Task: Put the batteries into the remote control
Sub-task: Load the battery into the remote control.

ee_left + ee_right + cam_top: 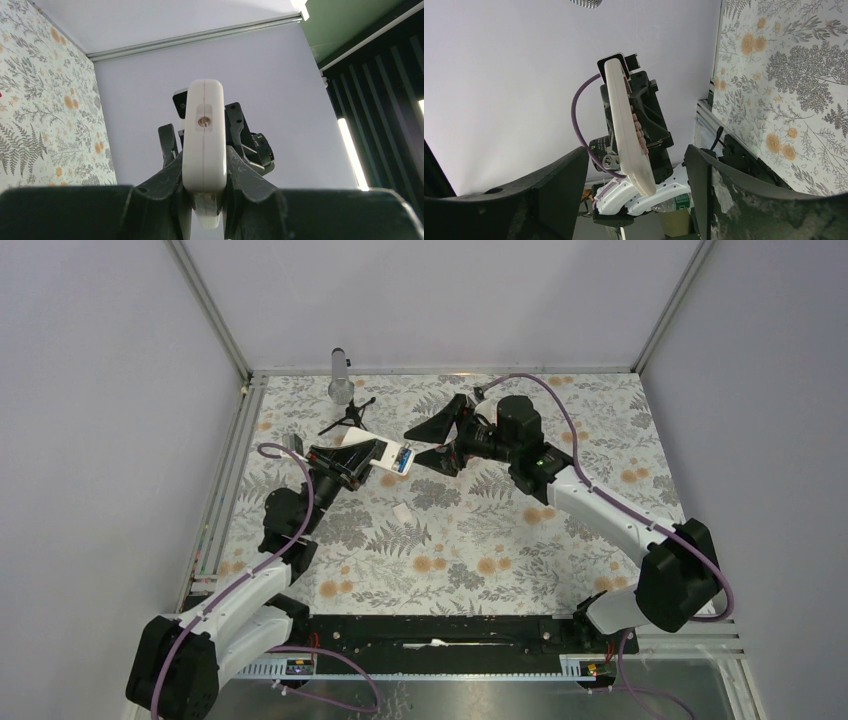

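Remote control point(397, 461) clamped in left end effector point(372, 456), right end effector point(428, 445) spread

My left pincer point(366, 462) grips the white remote control point(392, 458), raised, upper centre of frame; blue shows at its free end.

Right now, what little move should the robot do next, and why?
Probably nudge the right gripper a touch closer to the remote control. The left gripper clamps the remote off the table, while the right one is open, holds nothing and sits just off its far end, where a blue bit, maybe a battery, shows.
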